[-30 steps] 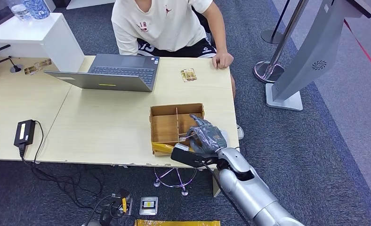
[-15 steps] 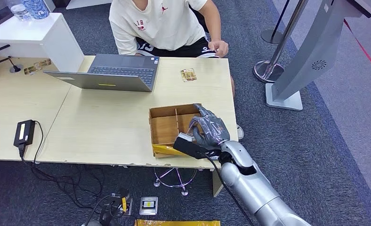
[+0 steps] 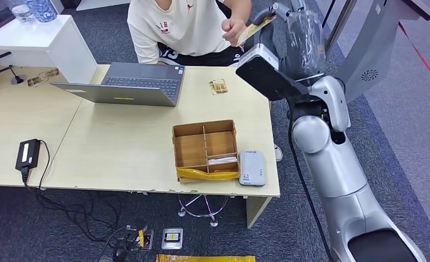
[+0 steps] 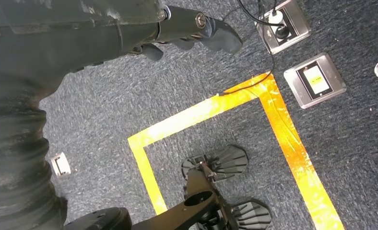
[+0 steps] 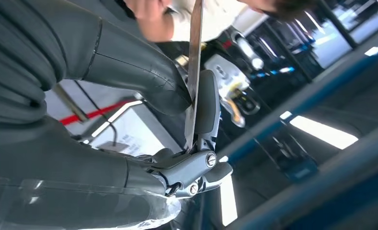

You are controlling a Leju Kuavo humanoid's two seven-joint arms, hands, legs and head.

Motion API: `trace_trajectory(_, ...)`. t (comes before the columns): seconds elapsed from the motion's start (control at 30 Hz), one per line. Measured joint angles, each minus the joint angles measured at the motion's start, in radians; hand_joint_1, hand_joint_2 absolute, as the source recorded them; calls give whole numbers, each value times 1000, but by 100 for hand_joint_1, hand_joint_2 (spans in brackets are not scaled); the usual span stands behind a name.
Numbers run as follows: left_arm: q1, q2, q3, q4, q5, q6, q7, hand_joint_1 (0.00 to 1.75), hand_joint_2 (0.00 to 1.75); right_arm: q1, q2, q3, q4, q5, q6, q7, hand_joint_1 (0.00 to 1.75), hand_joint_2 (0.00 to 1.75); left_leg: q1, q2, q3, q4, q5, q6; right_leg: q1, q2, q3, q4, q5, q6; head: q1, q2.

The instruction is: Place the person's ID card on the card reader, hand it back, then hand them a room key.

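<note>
1. Right hand [image 3: 289, 22] is raised high beyond the far edge of the bench [image 3: 131, 147], toward the person [image 3: 185, 27]. It pinches a card [image 3: 255, 28] between thumb and a finger.
2. Card orientation, head view: long axis runs diagonally, free end pointing toward the person and slightly down, gripped end up by the robot's fingers. The person's hand [image 3: 233, 28] touches the card's free end.
3. Right wrist view shows the card [image 5: 194, 72] edge-on, a thin strip clamped between the thick thumb [image 5: 129, 67] and a dark finger [image 5: 206, 103]. The person's hand [image 5: 151, 17] is blurred at the card's far end. The head view does not show this pinch clearly; the wrist view does not show the card's face.
4. Left hand [image 4: 192, 28] hangs over the carpet by yellow floor tape [image 4: 216, 103] and floor sockets [image 4: 314, 79]. Fingers curled in, nothing held.
5. On the bench, head view: white card reader [image 3: 252, 168] at the near right corner, just beside a wooden divided tray [image 3: 204, 144] with a yellow strip along its near wall. A second small card [image 3: 218, 87] lies near the far edge, well apart from the reader. Open laptop [image 3: 131, 84] further left, black power brick [image 3: 28, 153] near the left front edge.
</note>
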Motion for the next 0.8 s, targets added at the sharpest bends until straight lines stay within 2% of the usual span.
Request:
trace_trajectory(0.27, 6, 0, 0, 0, 1, 5, -10, 0, 175, -38, 22, -11, -24, 13, -16, -25, 175, 175, 0, 0, 0, 0, 0, 0, 0, 0, 0, 0, 0, 0, 0, 0)
trace_trajectory(0.4, 7, 0, 0, 0, -2, 4, -9, 0, 175, -67, 27, -11, 20, 62, -49, -46, 175, 175, 0, 0, -1, 0, 0, 0, 0, 0, 0, 0, 0, 0, 0, 0)
trace_trajectory(0.6, -3, -9, 0, -1, -21, 1, 22, 0, 175, -179, 50, -4, 296, 224, -202, -80, 175, 175, 0, -1, -1, 0, 0, 0, 0, -1, 0, 0, 0, 0, 0, 0)
trace_trajectory(0.67, -9, -14, 0, -1, -23, -2, 36, 0, 175, -210, 57, 2, 411, 298, -218, -44, 175, 175, 0, -3, -1, 0, 0, 0, 0, -2, 0, 0, 0, 0, 0, 0)
trace_trajectory(0.8, -15, -23, 0, -1, -22, -5, 58, 0, 175, -232, 59, 24, 572, 401, -190, 41, 175, 175, 0, -4, -1, 0, 1, 0, 0, -3, 0, 0, 0, 0, 0, 0)
